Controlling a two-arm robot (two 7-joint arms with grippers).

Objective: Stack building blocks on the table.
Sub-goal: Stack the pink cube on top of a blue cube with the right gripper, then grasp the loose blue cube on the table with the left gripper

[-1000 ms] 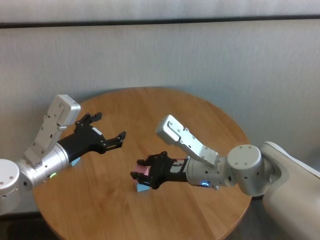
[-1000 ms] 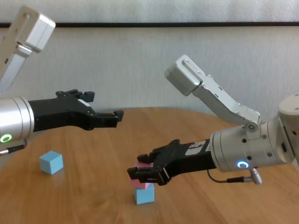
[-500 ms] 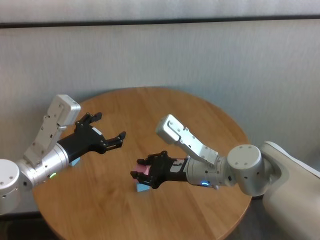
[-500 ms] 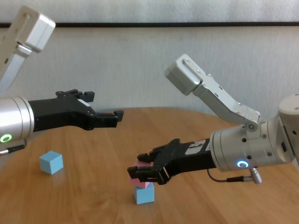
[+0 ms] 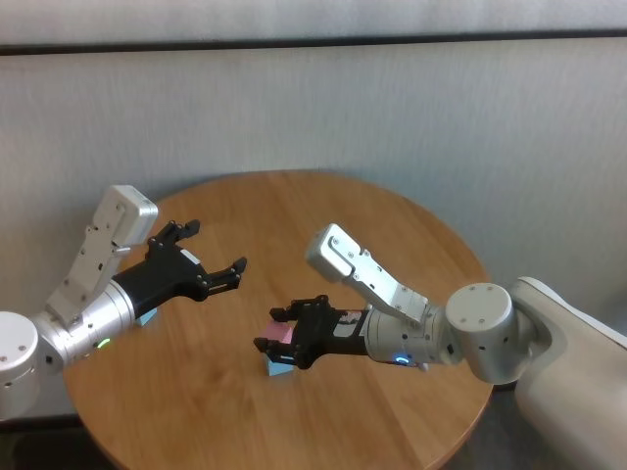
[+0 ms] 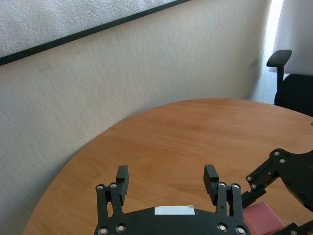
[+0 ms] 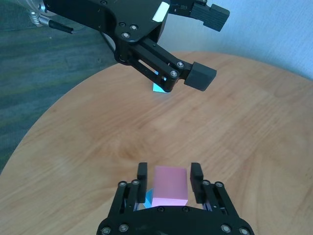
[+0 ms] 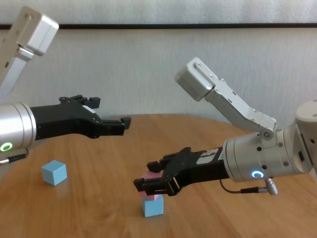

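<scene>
We are looking at a stack partly built. The pink block (image 8: 150,179) is sitting on top of one light blue block (image 8: 153,205) near the middle of the table (image 5: 392,225), toward the near side. In the chest view the two look touching and roughly aligned, though the fingers hide most of the pink one.

The right gripper (image 7: 169,176) is straddling the pink block. In the right wrist view we are seeing a thin gap between each finger pad and the block's sides, so we are judging the fingers parted and the block released, or very nearly so. We cannot be fully sure that contact has ended.

The second light blue block (image 8: 54,172) is lying alone on the table's left side, well apart from the stack, below the left arm. The head view shows only a sliver of it beside the left forearm.

The left gripper (image 5: 208,257) is hovering above the table with its fingers spread wide, holding nothing, pointing toward the centre.

Progress, as we are judging it: two of three blocks are placed, one remaining. What is left is clearing the right gripper off the pink block without nudging it, then fetching the lone blue block and setting it on top. The left arm looks better placed for that pick.
</scene>
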